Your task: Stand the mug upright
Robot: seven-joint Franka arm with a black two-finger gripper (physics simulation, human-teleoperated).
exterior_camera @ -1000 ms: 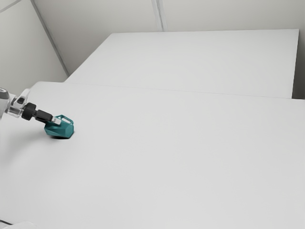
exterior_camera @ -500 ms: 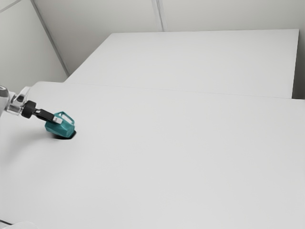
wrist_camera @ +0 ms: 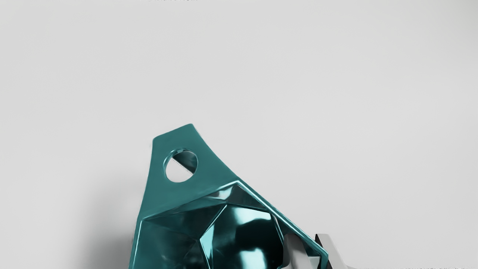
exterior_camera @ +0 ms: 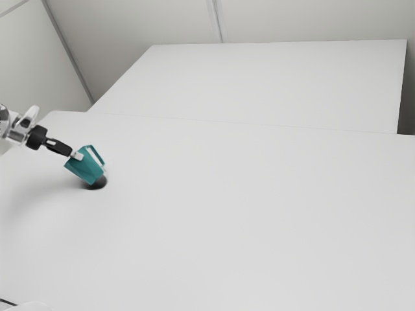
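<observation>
The black two-finger claw [exterior_camera: 78,156] is grasping the teal faceted mug [exterior_camera: 85,168] by its wall, one finger [wrist_camera: 297,250] inside the mouth, the other outside. The mug is tilted, its mouth toward the claw, near the rounded corner of the white table [exterior_camera: 259,214] at the exterior view's left. Whether its base touches the table, I cannot tell.

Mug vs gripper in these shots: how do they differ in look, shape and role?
Colour: the mug is glossy teal; the gripper is black with pale fingertips.
Shape: the mug is a faceted, hollow vessel with a handle; the gripper has two slim fingers.
Role: the mug is held by its wall; the gripper clamps it, one finger inside, one outside.
Shared: both tilt.
</observation>
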